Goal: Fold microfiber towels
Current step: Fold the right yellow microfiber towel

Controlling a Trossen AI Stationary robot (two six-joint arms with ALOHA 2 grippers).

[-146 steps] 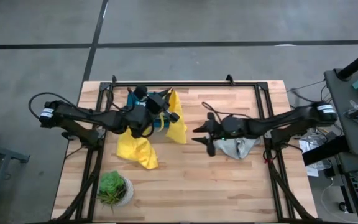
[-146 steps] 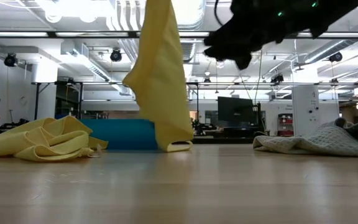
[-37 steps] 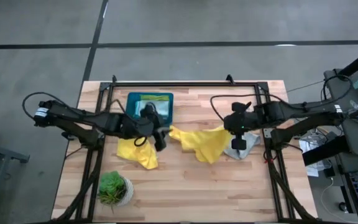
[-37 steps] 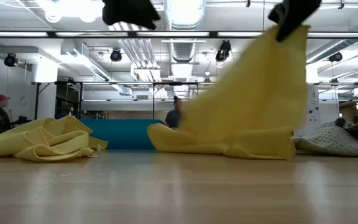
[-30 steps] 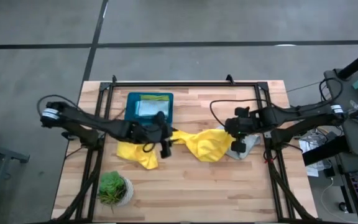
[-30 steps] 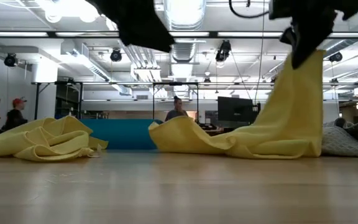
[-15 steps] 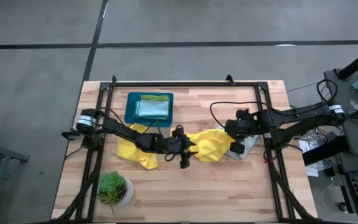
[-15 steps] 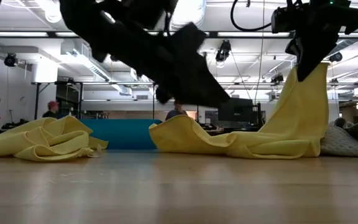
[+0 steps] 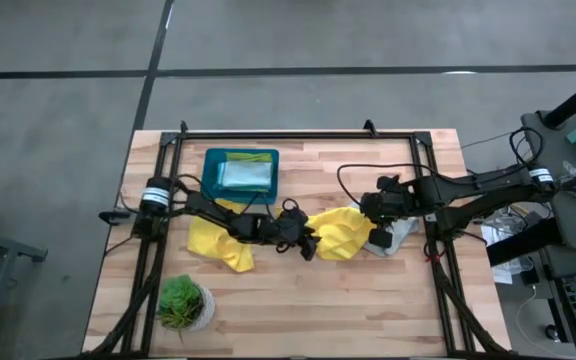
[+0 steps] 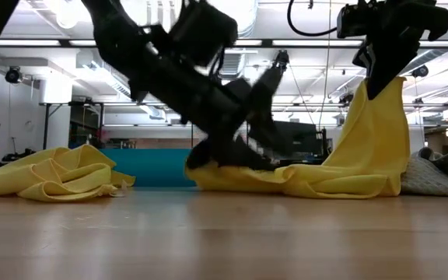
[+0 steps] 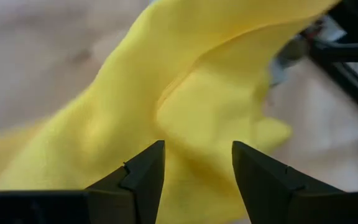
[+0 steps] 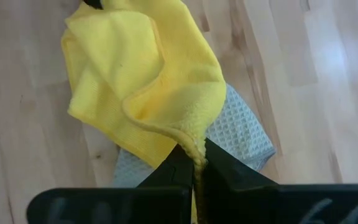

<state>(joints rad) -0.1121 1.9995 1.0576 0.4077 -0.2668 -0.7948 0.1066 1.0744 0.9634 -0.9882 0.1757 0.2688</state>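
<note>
Hanging from right gripper (image 12: 193,163): yellow towel (image 12: 148,74), one corner.

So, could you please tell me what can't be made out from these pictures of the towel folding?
- Pale grey towel: in the high view the right arm covers most of it; the yellow towel overlaps it in the right wrist view.
- Teal tray: cut down to a strip behind both yellow cloths in the low view.
- Left gripper, open: whether it touches the cloth; the arm is motion-blurred in the low view.
- Right gripper: the pinched corner is hidden between its fingers.
</note>
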